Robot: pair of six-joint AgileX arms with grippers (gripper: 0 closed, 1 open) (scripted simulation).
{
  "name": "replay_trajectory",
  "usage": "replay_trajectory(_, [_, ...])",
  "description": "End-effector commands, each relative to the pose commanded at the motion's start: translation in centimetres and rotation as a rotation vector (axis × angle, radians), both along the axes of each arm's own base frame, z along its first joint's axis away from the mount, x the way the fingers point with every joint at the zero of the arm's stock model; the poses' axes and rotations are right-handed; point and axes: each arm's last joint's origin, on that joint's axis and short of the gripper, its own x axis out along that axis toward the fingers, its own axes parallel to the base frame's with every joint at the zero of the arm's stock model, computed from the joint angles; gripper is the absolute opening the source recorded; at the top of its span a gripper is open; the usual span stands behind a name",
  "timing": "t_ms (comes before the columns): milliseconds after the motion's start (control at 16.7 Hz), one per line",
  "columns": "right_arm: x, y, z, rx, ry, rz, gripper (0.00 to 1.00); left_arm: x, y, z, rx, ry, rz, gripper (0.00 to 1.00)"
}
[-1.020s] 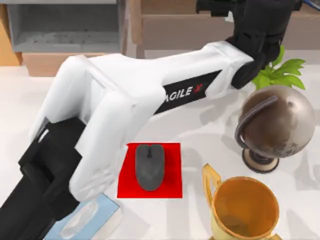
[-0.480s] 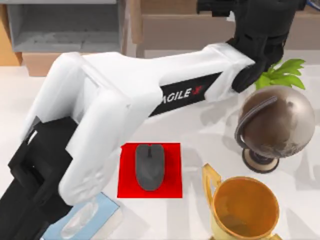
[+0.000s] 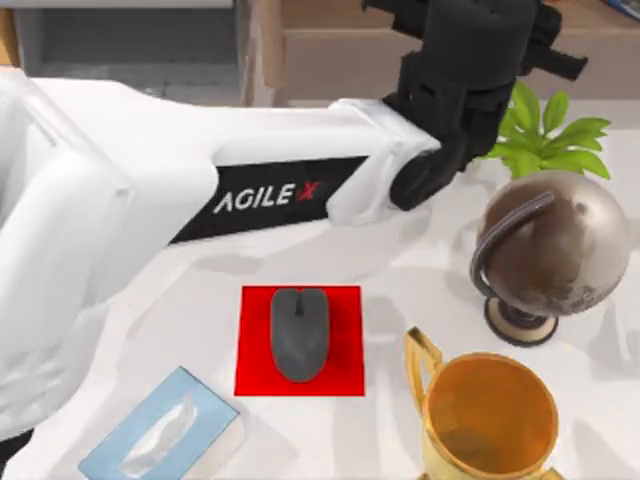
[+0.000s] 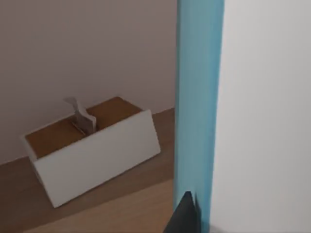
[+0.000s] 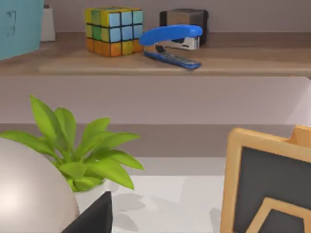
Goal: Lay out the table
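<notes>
On the white surface [image 3: 420, 270], from left to right, lie a tissue pack [image 3: 160, 432], a mouse [image 3: 299, 332] on a red mat [image 3: 250, 345], a trophy [image 3: 488, 412] and a globe [image 3: 555, 243]. The left arm reaches across to the shelf at the back, its tool [image 3: 470, 50] near the plant [image 3: 545, 135]; I cannot tell how far that tool is open.

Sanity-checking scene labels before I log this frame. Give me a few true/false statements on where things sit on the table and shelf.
1. The mouse lies on the red mat. True.
2. The gold trophy stands at the table's left side. False: it is at the right, in front of the globe.
3. The left arm reaches across the table toward the plant. True.
4. The tissue pack rests on the red mat. False: it lies on the table left of the mat.
5. A blue stapler sits on the shelf beside a colour cube. True.
</notes>
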Motion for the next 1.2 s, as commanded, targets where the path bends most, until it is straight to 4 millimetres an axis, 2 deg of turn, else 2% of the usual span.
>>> replay_trajectory(180, [0.0,0.0,0.0,0.0,0.0,0.0,1.0,-2.3,4.8,0.5,0.169,-0.018,-0.095,0.0])
replay_trajectory(300, [0.0,0.0,0.0,0.0,0.0,0.0,1.0,-4.0,8.5,0.0,0.308,-0.033,-0.148,0.0])
replay_trajectory(480, [0.0,0.0,0.0,0.0,0.0,0.0,1.0,-6.3,14.1,-2.2,0.546,-0.046,-0.199,0.0])
replay_trajectory(660, [0.0,0.0,0.0,0.0,0.0,0.0,1.0,-7.3,19.6,-4.7,0.787,-0.048,-0.188,0.0])
replay_trajectory(840, [0.0,0.0,0.0,0.0,0.0,0.0,1.0,-6.7,24.3,-6.5,1.004,-0.032,-0.118,0.0])
replay_trajectory(960, [0.0,0.0,0.0,0.0,0.0,0.0,1.0,-5.7,26.7,-7.3,1.126,-0.015,-0.064,0.0])
replay_trajectory(1080, [0.0,0.0,0.0,0.0,0.0,0.0,1.0,-4.1,28.4,-7.5,1.22,-0.009,-0.016,0.0])
replay_trajectory(1200, [0.0,0.0,0.0,0.0,0.0,0.0,1.0,-2.3,29.2,-7.7,1.287,-0.014,0.012,0.0])
